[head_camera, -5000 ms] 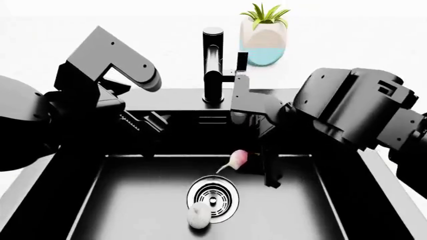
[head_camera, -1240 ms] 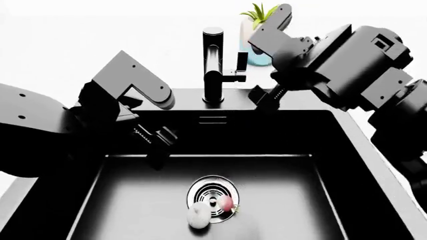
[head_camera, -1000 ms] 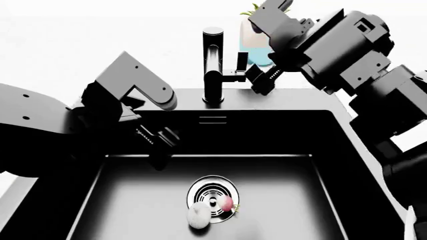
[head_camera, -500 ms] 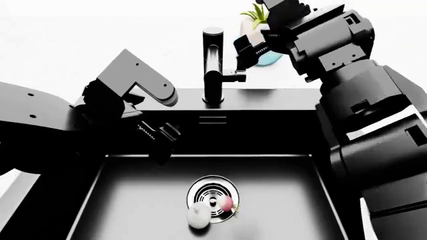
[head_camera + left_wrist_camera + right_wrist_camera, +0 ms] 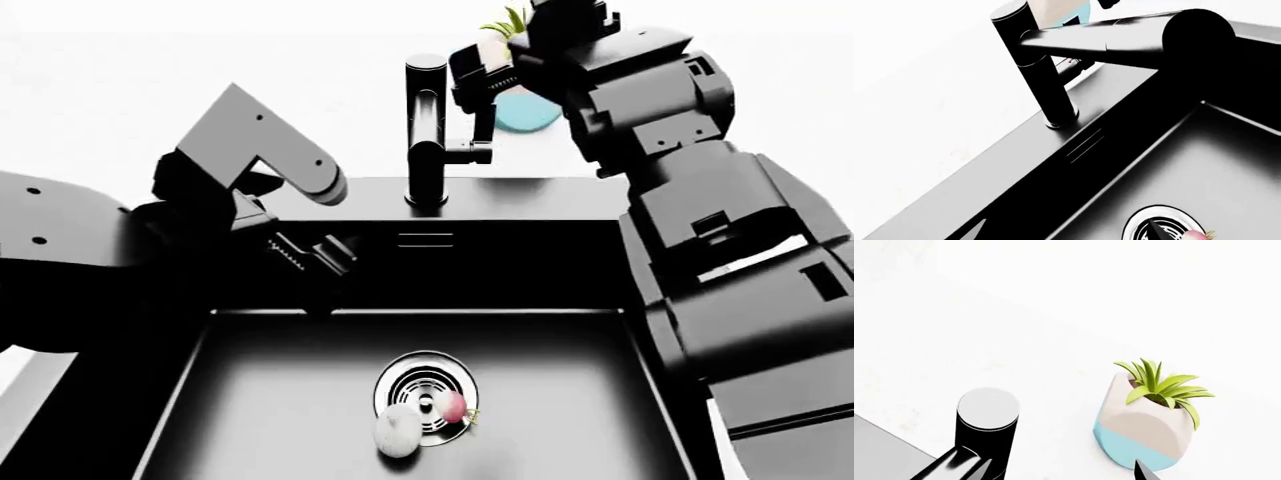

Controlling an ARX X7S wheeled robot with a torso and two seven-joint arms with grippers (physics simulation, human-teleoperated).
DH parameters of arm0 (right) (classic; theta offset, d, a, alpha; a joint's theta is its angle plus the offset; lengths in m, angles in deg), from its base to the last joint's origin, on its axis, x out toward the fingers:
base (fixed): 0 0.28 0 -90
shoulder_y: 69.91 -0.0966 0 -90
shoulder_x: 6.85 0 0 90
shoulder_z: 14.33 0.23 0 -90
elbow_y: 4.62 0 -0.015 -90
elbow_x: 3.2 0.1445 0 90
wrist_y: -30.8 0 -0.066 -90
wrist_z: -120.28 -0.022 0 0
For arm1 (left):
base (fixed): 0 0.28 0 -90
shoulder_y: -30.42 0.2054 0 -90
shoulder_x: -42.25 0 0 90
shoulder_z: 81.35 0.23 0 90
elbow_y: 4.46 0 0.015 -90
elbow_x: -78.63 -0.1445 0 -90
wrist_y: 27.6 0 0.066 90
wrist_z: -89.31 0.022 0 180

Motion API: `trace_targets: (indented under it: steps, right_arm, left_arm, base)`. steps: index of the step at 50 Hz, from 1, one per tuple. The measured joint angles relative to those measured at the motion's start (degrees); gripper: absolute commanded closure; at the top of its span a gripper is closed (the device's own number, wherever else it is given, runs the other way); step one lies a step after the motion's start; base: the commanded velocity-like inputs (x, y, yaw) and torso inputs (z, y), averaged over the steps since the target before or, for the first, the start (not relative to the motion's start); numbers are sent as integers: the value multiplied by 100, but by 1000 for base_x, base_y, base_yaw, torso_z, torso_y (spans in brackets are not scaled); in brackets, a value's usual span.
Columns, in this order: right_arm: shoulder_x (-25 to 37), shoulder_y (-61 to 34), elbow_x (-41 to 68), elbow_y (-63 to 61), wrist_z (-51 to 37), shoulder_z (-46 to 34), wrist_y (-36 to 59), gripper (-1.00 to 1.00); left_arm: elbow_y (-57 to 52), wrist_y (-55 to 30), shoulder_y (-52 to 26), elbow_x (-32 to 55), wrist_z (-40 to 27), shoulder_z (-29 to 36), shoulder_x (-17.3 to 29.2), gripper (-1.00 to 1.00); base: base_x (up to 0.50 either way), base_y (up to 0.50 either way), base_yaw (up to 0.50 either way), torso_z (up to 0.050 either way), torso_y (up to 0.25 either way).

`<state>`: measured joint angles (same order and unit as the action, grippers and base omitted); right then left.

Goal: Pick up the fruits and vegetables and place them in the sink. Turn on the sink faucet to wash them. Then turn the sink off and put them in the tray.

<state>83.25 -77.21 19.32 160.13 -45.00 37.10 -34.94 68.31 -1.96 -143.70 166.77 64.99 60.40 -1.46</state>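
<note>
Both veg are in the sink (image 5: pixel 240 400) already: radish (image 5: pixel 453 406) sitting on the drain's edge, garlic bulb (image 5: pixel 395 433) touching it on the near-left, so imo next up is the water. The R gripper (image 5: pixel 483 72) is up by the sink faucet (image 5: pixel 426 130), hovering just above the short side lever (image 5: pixel 478 146). The lever sticks out sideways from the faucet column toward the robot's right, but its long handle stands upright and the R arm is way nearer to it than the L one. R jaws look parted around nothing, but they're seen at a bad angle so can't tell for sure. The L gripper (image 5: pixel 320 265) hangs over the basin's back-left, fingers apart, empty, well clear of the veg. Plant pot (image 5: pixel 1147 432) stands just behind the lever, so watch for bumping it. No brands/labels/writing readable anywhere. Tray isn't in any view.
</note>
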Motion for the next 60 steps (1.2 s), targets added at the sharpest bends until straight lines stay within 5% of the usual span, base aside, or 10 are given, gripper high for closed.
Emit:
trace_targets:
  steps: [16, 60]
  right_arm:
    - [-7, 82, 568, 21, -495, -649, -295, -100]
    - [-10, 105, -18, 18, -719, 124, -499, -100]
  left_arm:
    - [-226, 54, -28, -31, 37, -47, 140, -100]
    - [-421, 45, -125, -17, 34, -48, 259, -100]
  base:
    - [0, 0, 0, 0, -56]
    - [0, 0, 0, 0, -106]
